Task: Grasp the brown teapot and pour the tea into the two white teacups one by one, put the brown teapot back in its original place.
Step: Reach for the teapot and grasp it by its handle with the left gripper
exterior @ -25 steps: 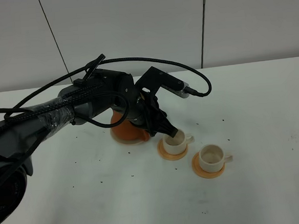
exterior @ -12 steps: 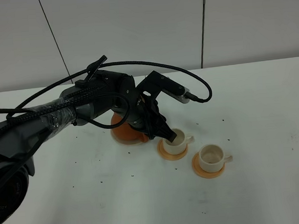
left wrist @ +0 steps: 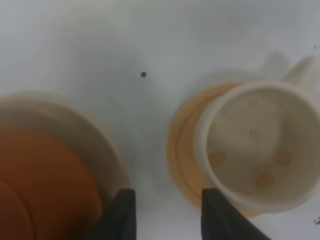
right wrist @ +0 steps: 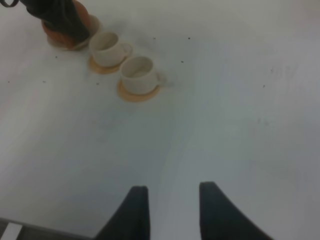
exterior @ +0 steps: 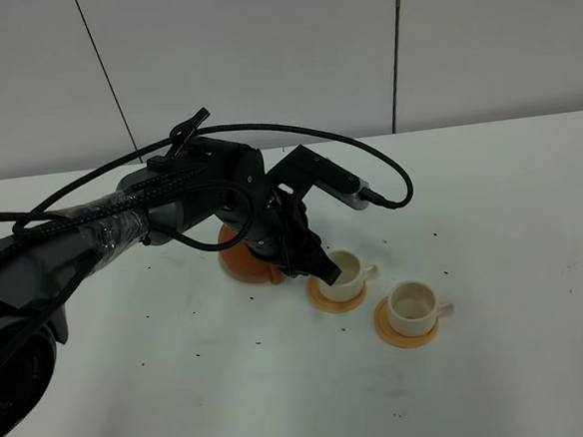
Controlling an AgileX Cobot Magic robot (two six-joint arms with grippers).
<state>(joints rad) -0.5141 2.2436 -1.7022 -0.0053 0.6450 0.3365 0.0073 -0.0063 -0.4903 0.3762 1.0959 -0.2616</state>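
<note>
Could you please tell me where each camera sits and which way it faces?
Exterior high: up high, looking down on the table; the left arm shows, over the brown teapot.
Left wrist: facing straight down at teapot and nearer teacup; left tool tips show.
Right wrist: far off, facing across the table; right tool tips show.
Shared: all see that teacup.

Bright, even, diffuse light from above; the white counter [exterior: 503, 384] carries only faint soft shadows under the left pincer [exterior: 320, 269]; the left wrist view is blurred throughout, the teacup [left wrist: 255, 150] just beside the pincer soft-edged; the right wrist view is dimmer, greyish, slightly hazy.
</note>
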